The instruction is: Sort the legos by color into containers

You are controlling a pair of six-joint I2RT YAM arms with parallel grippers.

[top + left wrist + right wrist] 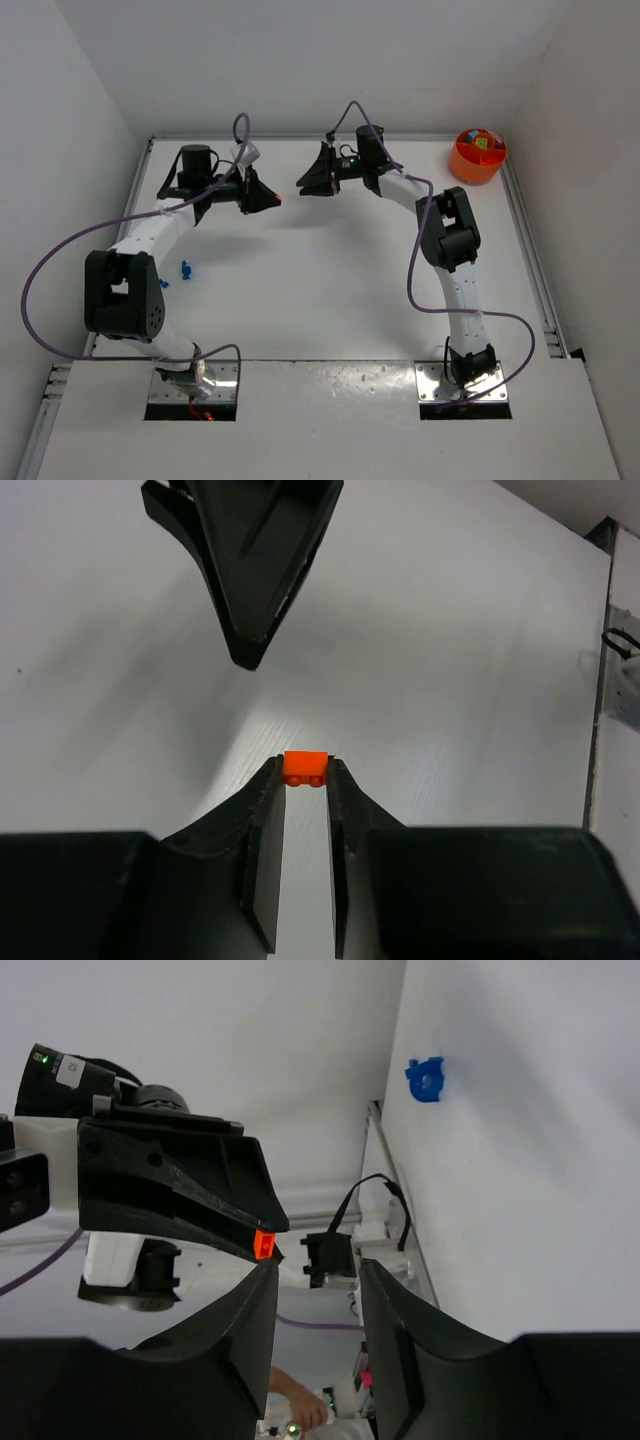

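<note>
orange lego (305, 768) sits pinched between the left fingers (262, 815); right fingers (250, 1325) stand apart.

The top view looks steeply down from above and behind the arm bases (190, 378) at its bottom edge, far enough off to take in the whole counter (330, 285). The left wrist camera sits close behind the left fingers (262, 825), looking along them. The right wrist camera, close behind the right fingers (250, 1335), faces back the opposite way, and all three views share the orange lego (305, 768) at the tip of the left fingers.
</note>
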